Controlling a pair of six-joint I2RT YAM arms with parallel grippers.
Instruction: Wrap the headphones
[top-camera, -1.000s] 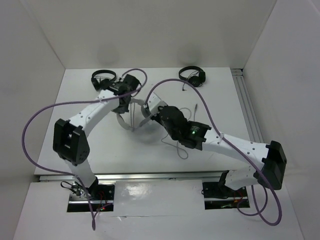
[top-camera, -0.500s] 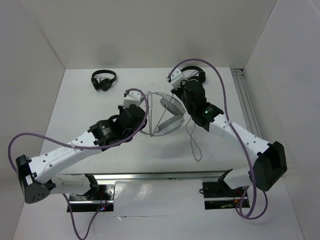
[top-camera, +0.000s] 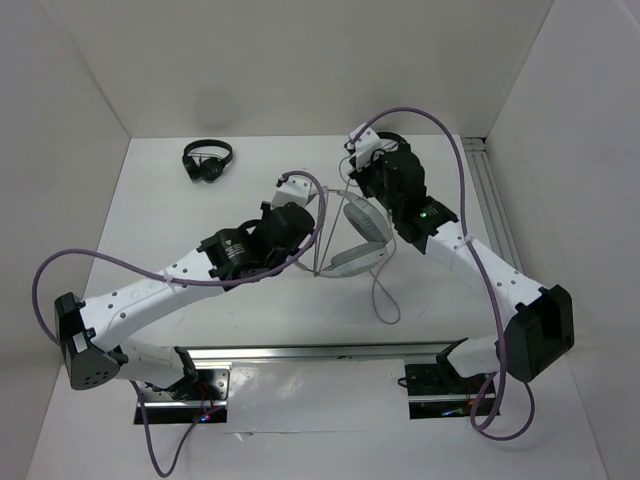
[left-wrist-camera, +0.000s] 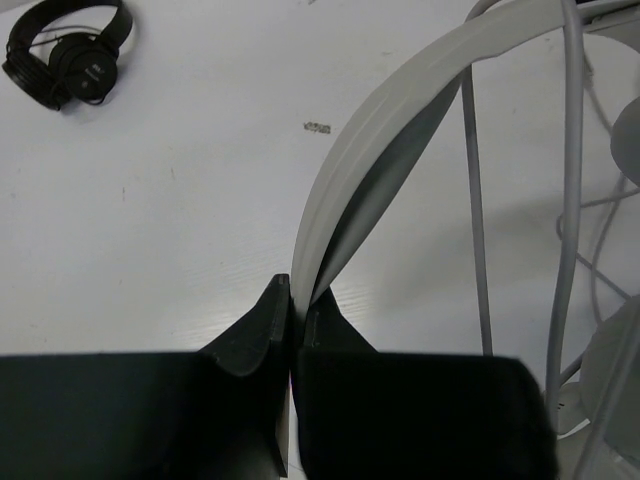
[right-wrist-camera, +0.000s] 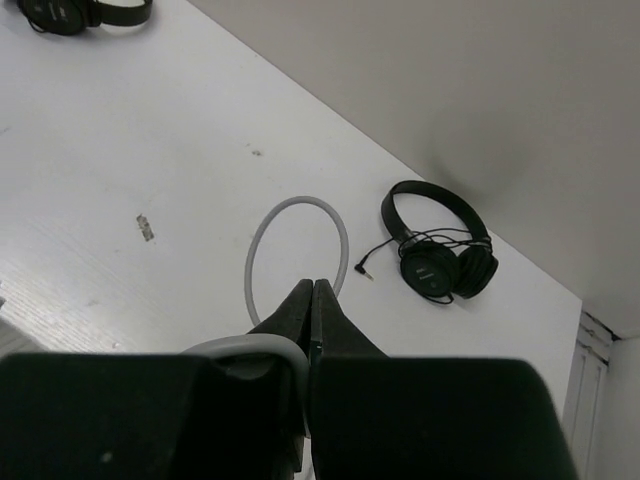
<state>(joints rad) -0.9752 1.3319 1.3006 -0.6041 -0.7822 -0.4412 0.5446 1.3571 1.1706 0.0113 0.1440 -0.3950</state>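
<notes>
While my left gripper (left-wrist-camera: 291, 290) pinches the band of the headphones (left-wrist-camera: 390, 120) up over the table (top-camera: 160, 210), my right gripper (right-wrist-camera: 312, 290) pinches their thin cable (right-wrist-camera: 300, 203). Its loop pokes straight out from my right tips, so that arm is nearer.

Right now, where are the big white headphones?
In the top view the white headphones are near the middle, slightly right of centre. The left fingers pinch their headband and the right fingers pinch their grey cable.
</notes>
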